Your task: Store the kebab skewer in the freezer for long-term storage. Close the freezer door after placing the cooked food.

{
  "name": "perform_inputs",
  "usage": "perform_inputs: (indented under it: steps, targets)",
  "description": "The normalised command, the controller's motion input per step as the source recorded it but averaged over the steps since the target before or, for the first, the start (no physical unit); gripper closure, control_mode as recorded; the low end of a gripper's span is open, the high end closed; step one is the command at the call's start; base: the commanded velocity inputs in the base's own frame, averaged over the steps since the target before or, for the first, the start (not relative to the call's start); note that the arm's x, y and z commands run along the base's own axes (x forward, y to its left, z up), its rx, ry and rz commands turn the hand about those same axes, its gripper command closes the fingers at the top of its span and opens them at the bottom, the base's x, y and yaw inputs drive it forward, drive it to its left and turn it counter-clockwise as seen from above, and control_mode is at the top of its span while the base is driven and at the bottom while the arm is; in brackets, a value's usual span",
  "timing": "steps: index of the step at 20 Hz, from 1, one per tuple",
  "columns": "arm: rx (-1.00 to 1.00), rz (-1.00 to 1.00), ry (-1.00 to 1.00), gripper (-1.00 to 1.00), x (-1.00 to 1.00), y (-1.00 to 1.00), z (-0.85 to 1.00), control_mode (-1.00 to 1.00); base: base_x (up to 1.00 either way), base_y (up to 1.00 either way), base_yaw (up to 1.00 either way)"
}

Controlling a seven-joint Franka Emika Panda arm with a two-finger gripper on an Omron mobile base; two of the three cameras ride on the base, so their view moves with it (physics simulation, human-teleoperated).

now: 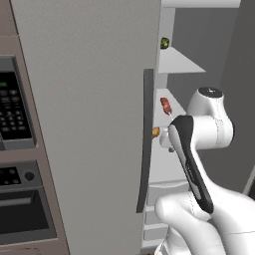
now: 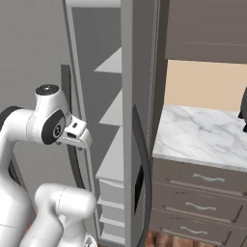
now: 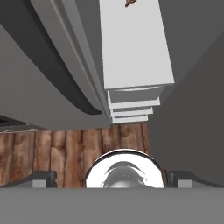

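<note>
The freezer (image 1: 172, 164) stands open, showing white shelves and drawers. The kebab skewer (image 1: 166, 105) lies toward the back of a middle shelf (image 3: 131, 48) as a reddish-brown bit, and an orange-brown bit of food on the shelf below it shows at the top edge of the hand view (image 3: 130, 2). The freezer door (image 2: 129, 96) is swung out and seen edge-on, with its dark bar handle (image 2: 145, 164) and dispenser panel (image 2: 139, 183). My gripper (image 3: 113, 178) hangs in front of that shelf, pointing down at the drawers and floor. It is open, with nothing between its fingers, and it is apart from the skewer.
The plain grey door (image 1: 84, 124) with its dark handle (image 1: 147, 139) is shut at the left. A black oven panel (image 1: 15, 114) sits further left. A small green item (image 1: 164, 43) rests on an upper shelf and an orange bit (image 1: 156, 132) is at the left edge of a lower shelf. A marble counter (image 2: 202, 135) lies to the right.
</note>
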Motion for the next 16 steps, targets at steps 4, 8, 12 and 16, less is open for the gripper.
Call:
perform_inputs:
  steps: [4,8,12,16]
  targets:
    - [0.0,0.0,0.0,-1.0,0.0,0.0,-0.05,-1.0,0.0,0.0,0.0]
    - [0.0,0.0,0.0,-1.0,0.0,0.0,0.0,-1.0,0.0,0.0,0.0]
    - [0.0,-0.01,0.0,-1.0,-0.05,-0.02,0.0,1.0,-0.19,0.0,-0.04]
    - [0.0,0.0,0.0,-1.0,0.0,0.0,0.0,1.0,-0.49,0.0,-0.17]
